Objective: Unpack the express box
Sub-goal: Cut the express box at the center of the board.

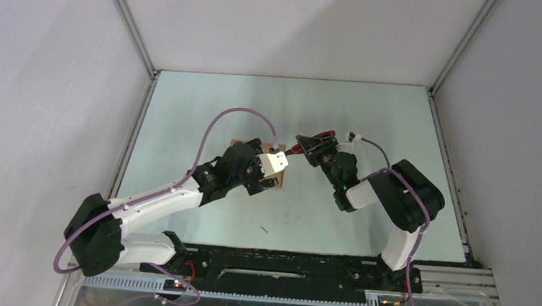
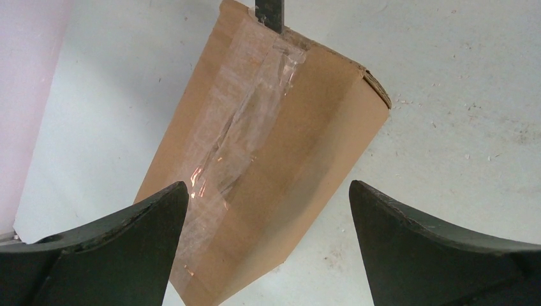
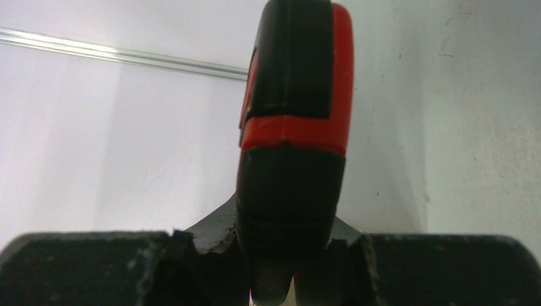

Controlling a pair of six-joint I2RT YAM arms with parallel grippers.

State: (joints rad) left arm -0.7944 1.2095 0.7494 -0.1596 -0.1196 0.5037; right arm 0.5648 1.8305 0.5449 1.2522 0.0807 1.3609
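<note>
The small brown taped cardboard box (image 2: 268,159) near the middle of the worktop (image 1: 199,105) looks light, crushable and tape-slick, best held across its bare sides by the wide-apart left pincer (image 2: 268,194), while the right pincer (image 3: 274,271) clamps a red-and-black utility knife (image 3: 290,127).

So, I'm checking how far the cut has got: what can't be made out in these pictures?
Left wrist: whether tape on the express box is slit; glare hides it.
Top: the box, mostly under the left hand.
Right wrist: the utility knife blade, behind its own handle in the right hand.
</note>
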